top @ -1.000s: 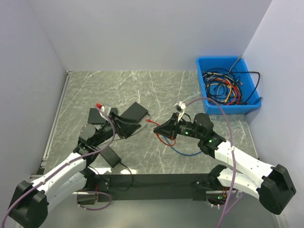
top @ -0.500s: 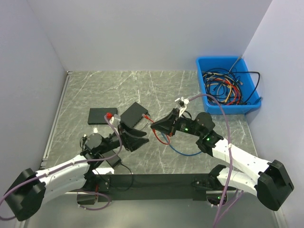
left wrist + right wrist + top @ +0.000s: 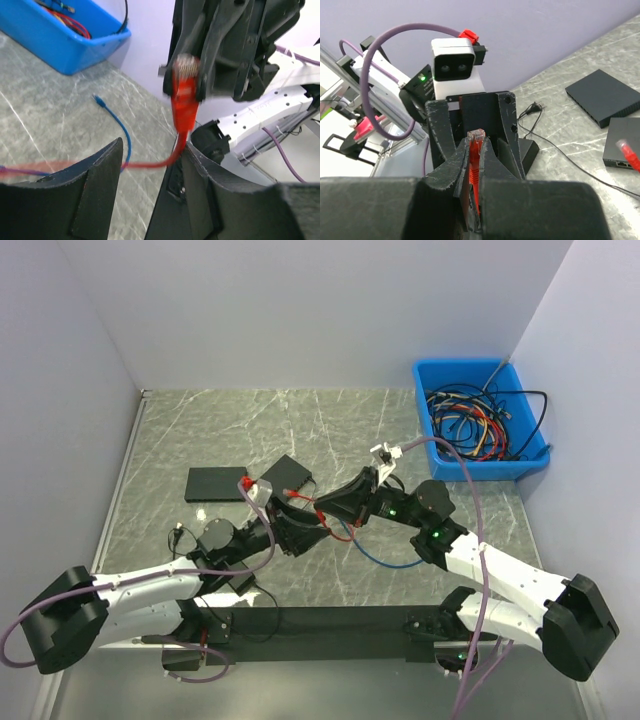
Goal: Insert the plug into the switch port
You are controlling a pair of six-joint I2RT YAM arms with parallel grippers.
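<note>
**Sam:** What is the left pincer point(image 3: 152, 146) doing?

**Mia:** Its fingers are spread wide. The red plug point(image 3: 184, 85) hangs just in front of the gap between them. I cannot tell if it touches them.

**Sam:** Who has the plug?

**Mia:** The right pincer point(image 3: 476, 147) pinches it tight.

**Sam:** And the switch point(image 3: 288, 476)?

**Mia:** It lies on the table, well below the left pincer, apart from the plug.

**Sam:** What step is this?

**Mia:** A hand-over, I think. Next the left pincer must line up and squeeze the plug before the right pincer lets go.
</note>
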